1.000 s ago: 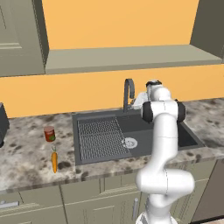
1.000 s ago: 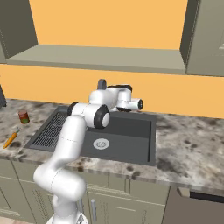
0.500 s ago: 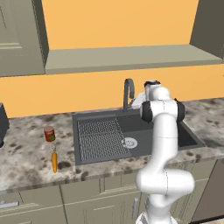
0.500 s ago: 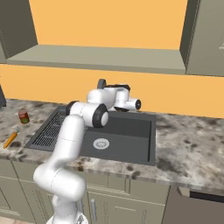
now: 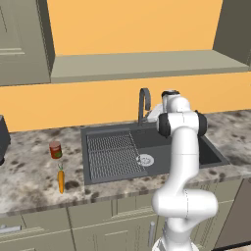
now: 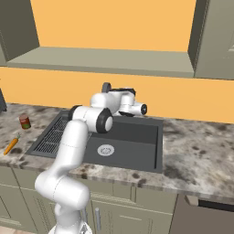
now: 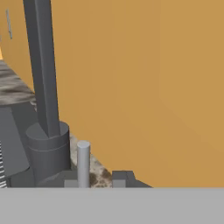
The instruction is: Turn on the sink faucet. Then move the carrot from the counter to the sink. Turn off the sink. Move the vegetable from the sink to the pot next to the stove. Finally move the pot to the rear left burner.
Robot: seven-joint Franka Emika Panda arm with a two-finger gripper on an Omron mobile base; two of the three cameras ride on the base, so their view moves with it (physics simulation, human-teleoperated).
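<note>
The dark-grey sink faucet (image 5: 143, 100) (image 6: 106, 87) arches over the back of the sink (image 5: 196, 147) (image 6: 137, 137). My gripper (image 5: 154, 112) (image 7: 96, 180) is at the faucet's base, by the wall, with its jaws apart. In the hand view the faucet stem (image 7: 43, 78) rises at the left. A short silver lever (image 7: 83, 162) stands just ahead of the fingertips; whether they touch it I cannot tell. No water shows at the spout. The orange carrot (image 5: 61, 180) (image 6: 11, 145) lies on the counter (image 5: 29, 171) left of the sink. The pot and stove are out of view.
A red can (image 5: 55, 149) (image 6: 24, 121) stands on the counter just behind the carrot. The ribbed drainer (image 5: 112, 154) takes up the sink's left part, with the round drain (image 5: 145, 159) beside it. A dark appliance (image 5: 2, 139) sits at the far left. Wall cabinets hang above.
</note>
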